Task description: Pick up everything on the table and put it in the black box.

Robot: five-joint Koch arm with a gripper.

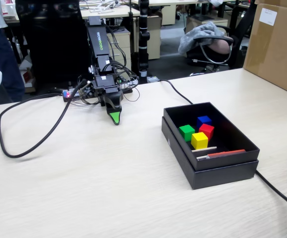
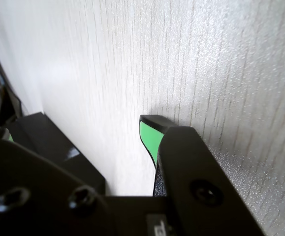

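The black claw with its green-padded tip points down at the broad pale beige wood-grain tabletop, tip touching or just above the surface near the arm's base, well apart from the box and holding nothing; in the fixed view only one narrow tip shows, and in the wrist view one green-lined jaw lies against the bare laminate with the other at the left edge, wide apart from it, so the claw is parted. All four small plain cubes sit inside the shallow matte black cardboard box, which nests in its slightly larger lid: the green cube and the yellow cube toward the near side, the blue cube and the red cube behind them, the group touching or nearly so. A thin white stick and a flat red-and-grey tool lie in the box beside them. No cube remains on the table, so the task looks finished. The cubes appear light, stiff and smooth-faced, probably wood or plastic; were one to be lifted, opposite flat faces at mid-height would give the surest hold, though packed this closely, the jaws would find little room between neighbours.
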